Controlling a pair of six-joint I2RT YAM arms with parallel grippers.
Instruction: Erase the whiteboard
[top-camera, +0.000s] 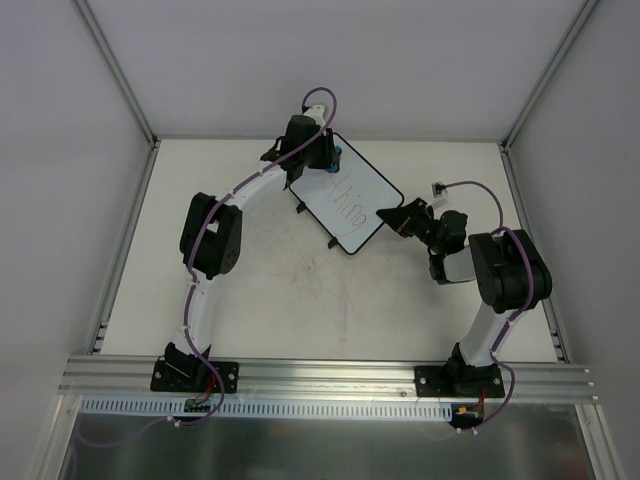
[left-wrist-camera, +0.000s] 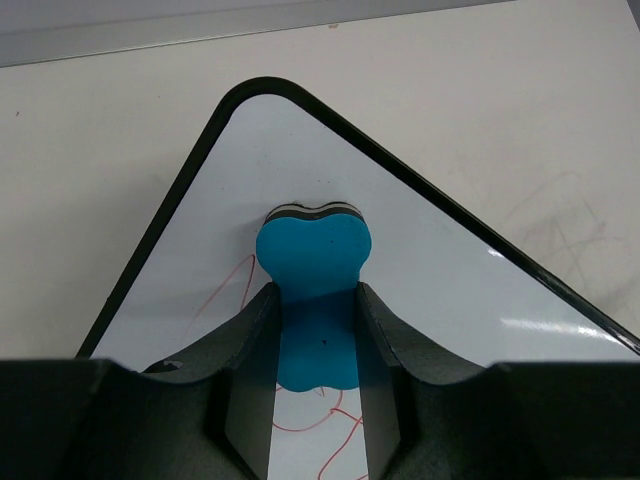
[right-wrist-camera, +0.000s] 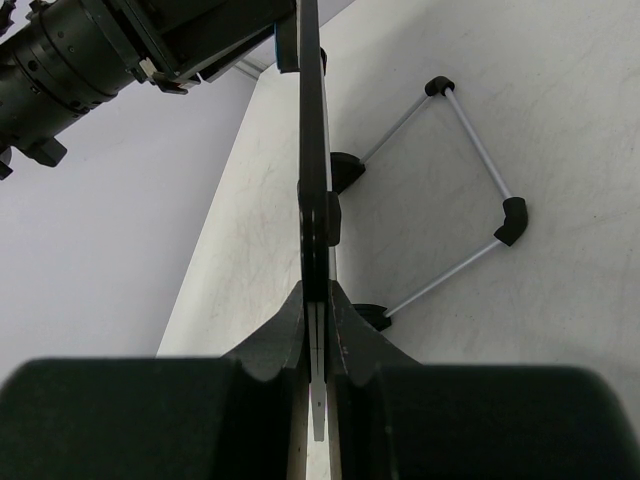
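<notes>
While right jaws clamp the whiteboard (top-camera: 370, 207) over the desk (top-camera: 260, 300), left jaws pinch a blue eraser (left-wrist-camera: 315, 255) against its corner; wiping seems started, next needs strokes across red writing (top-camera: 345, 190).

wire stand (right-wrist-camera: 508, 222) behind whiteboard (top-camera: 350, 200)

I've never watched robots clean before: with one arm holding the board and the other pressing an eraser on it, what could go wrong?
The right pincer grips only the thin edge of the whiteboard, so wiping pressure might twist it loose. The blue eraser in the left pincer sits near a corner, so a stroke might run off the rim and miss the red writing.
</notes>
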